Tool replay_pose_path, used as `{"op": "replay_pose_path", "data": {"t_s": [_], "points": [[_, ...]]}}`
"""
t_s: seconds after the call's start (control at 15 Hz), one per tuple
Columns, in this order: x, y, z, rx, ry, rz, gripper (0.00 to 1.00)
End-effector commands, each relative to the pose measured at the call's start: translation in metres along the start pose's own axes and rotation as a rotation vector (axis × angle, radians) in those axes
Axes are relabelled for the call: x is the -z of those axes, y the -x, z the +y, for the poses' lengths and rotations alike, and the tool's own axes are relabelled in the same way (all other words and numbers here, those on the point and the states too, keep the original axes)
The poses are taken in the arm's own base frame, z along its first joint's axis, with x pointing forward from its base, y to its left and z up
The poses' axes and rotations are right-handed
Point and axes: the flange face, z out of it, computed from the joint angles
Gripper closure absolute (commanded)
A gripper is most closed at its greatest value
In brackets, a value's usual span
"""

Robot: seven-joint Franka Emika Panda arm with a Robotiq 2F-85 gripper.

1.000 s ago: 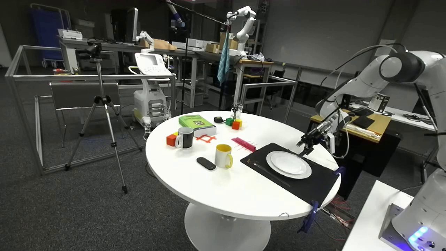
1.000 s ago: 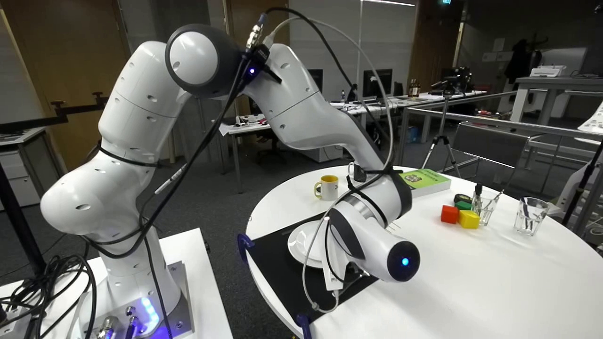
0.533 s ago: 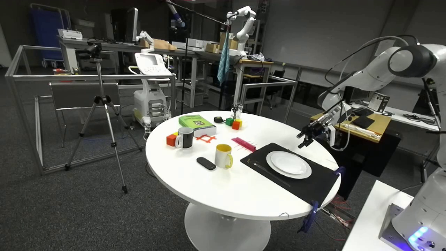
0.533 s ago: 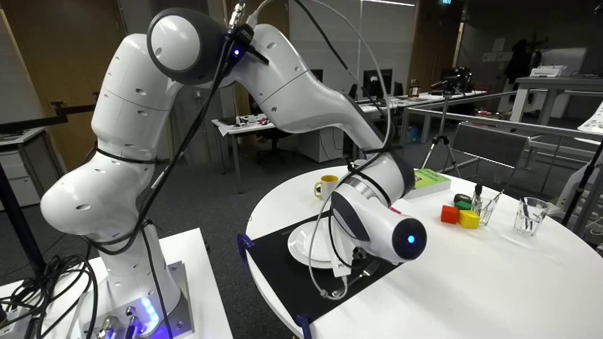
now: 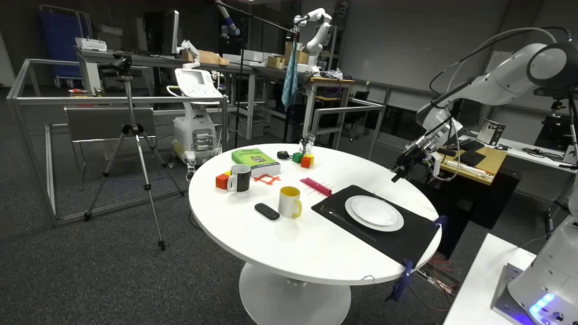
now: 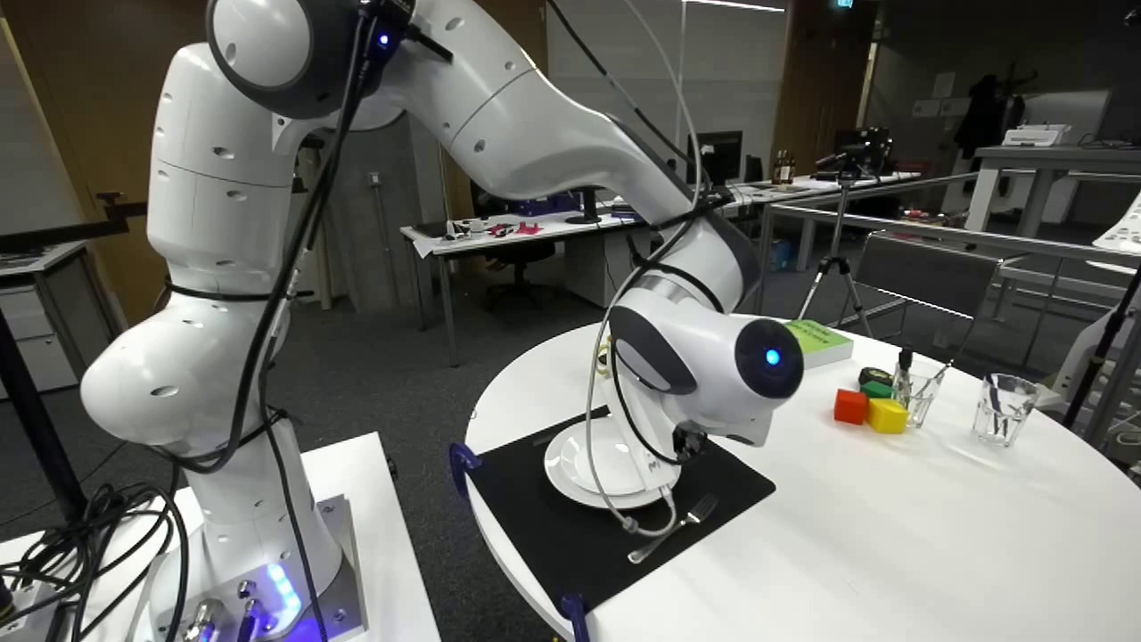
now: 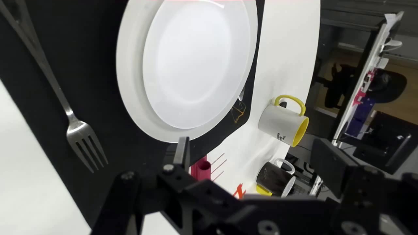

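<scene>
- Your end effector point(image 7: 251, 143) hangs raised above the round white counter point(image 5: 271, 246), its jaws standing wide apart.
- Nearest to it, you have a black rectangular placemat point(image 5: 397, 243) bearing a small round white plate point(image 7: 196, 55), which rests on a larger round white plate point(image 7: 130, 65).
- The four-tined silver metal fork point(image 7: 57, 87) lies flat on the placemat, beside the plates and apart from them — close to the placemat's edge, as an exterior view shows you.
- On the plates' opposite side lies a long, slim piece of cutlery point(image 5: 352, 226), also on the placemat.
- Two dark blue clamps point(image 5: 405, 275) sit on the counter's rim at the placemat's corners.
- Beyond the placemat, you see a magenta tubular piece point(image 5: 317, 187) with thin sticks beside it, and an upright white mug with a yellow handle point(image 7: 281, 122).
- Farther off stand a black-and-white mug point(image 5: 239, 178) and, just behind it, a thick green-covered book point(image 5: 255, 158).
- A red cube point(image 6: 850, 407), a yellow cube point(image 6: 888, 415) and a green cube point(image 6: 877, 390) cluster near a clear drinking glass point(image 6: 918, 397).
</scene>
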Motion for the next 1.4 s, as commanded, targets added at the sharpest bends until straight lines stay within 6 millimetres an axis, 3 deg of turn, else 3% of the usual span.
{"op": "replay_pose_path", "data": {"t_s": [0.0,0.67,1.33], "points": [[0.033,0.018,-0.042,0.118,0.098,0.005,0.0],[0.099,0.056,-0.12,0.337,0.212,0.027,0.0],[0.134,0.099,-0.15,0.451,0.325,-0.009,0.0]]}}
